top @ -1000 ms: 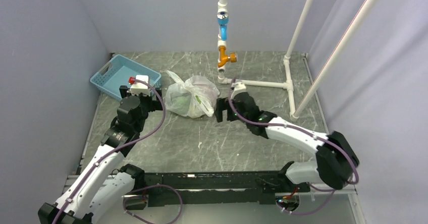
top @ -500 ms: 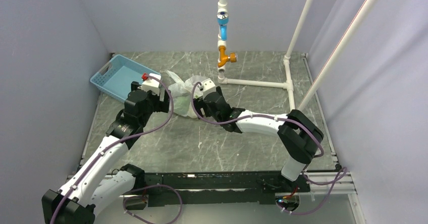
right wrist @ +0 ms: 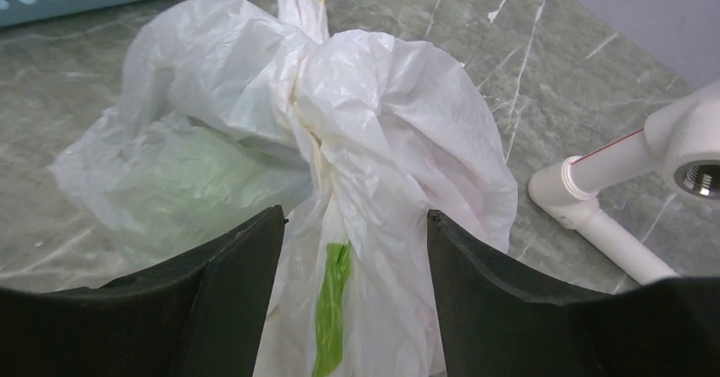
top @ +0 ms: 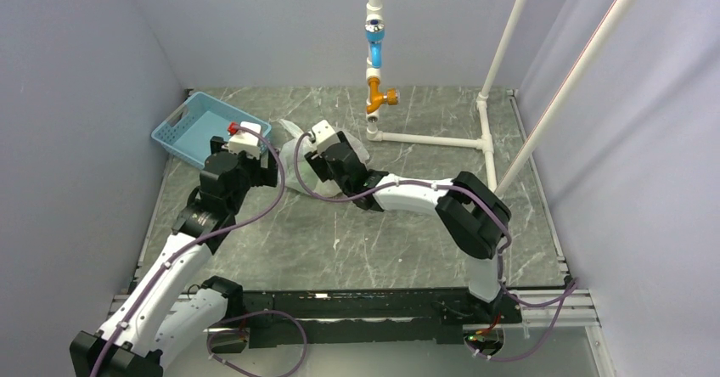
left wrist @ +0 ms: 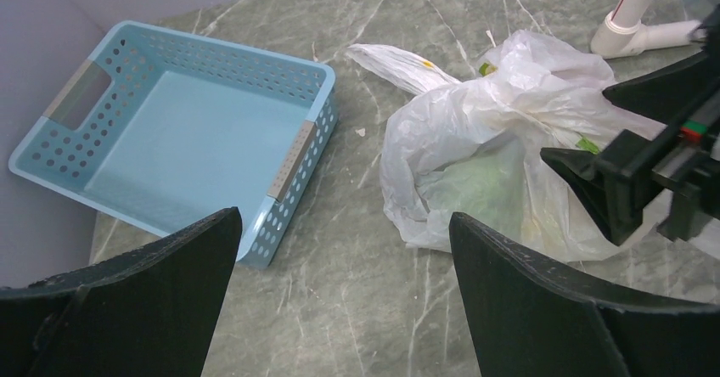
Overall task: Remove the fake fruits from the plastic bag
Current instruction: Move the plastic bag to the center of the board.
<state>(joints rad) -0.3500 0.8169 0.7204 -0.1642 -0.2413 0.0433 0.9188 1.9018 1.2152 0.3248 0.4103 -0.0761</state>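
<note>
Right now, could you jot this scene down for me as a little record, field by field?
Surface: grey marbled table
Plastic bag: crinkled, white, lying on the table, top bunched
Contents: a pale green shape shows through the film; no other fruit can be made out
Blue lattice basket: near the bag, not touching it, nothing inside
Left fingers: wide open, holding nothing
Right fingers: one on each side of the bag's bunched top; grip uncertain
Fruits outside the bag: none visible

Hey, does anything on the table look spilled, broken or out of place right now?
Nothing stands out. The bag lies crumpled with its top bunched, and nothing has spilled around it. The basket sits upright beside it, not touching it.
</note>
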